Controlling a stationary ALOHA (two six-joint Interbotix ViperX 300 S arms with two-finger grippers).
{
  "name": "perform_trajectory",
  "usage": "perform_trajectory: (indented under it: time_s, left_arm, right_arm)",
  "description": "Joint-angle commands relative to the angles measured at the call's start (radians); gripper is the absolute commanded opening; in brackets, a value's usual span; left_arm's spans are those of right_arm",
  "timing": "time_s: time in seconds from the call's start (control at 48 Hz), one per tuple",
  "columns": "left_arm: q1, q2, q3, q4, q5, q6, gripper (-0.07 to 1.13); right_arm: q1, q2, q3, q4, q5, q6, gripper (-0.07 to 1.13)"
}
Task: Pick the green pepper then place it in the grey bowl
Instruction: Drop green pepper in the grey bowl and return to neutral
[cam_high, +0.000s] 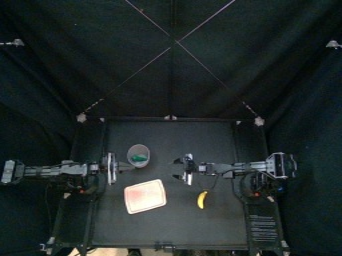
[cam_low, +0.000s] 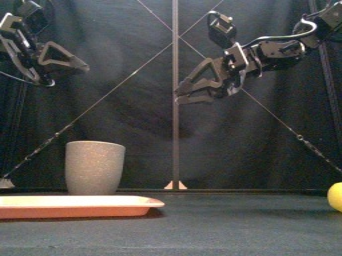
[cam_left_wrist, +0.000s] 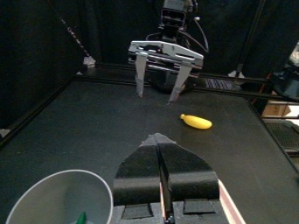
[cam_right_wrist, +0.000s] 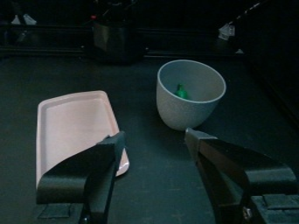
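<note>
The green pepper (cam_right_wrist: 181, 87) lies inside the tall grey speckled cup (cam_high: 138, 155), showing as a green spot (cam_high: 138, 156) from above. My right gripper (cam_high: 185, 168) hangs raised to the right of the cup, open and empty; in the right wrist view (cam_right_wrist: 153, 138) the cup (cam_right_wrist: 191, 90) stands ahead of its jaws. My left gripper (cam_high: 112, 168) rests to the left of the cup, shut on nothing (cam_left_wrist: 163, 142), with the cup's rim (cam_left_wrist: 65, 201) beside it.
A flat pink tray (cam_high: 144, 196) lies at the front, just left of the middle. A yellow toy (cam_high: 202, 200) lies to its right, near the front edge. In the front view the cup (cam_low: 95, 167) stands behind the tray (cam_low: 74, 205).
</note>
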Motion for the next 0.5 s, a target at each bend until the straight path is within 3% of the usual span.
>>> perform_trajectory:
  time_s: [0.021, 0.5]
  left_arm:
    - [0.003, 0.002, -0.014, -0.002, -0.003, 0.0, 0.1]
    - [0.008, 0.003, -0.006, -0.002, -0.003, -0.003, 0.1]
  right_arm:
    - [-0.003, -0.032, -0.009, 0.002, -0.009, -0.002, 0.92]
    - [-0.005, -0.032, -0.009, 0.005, -0.009, -0.002, 0.92]
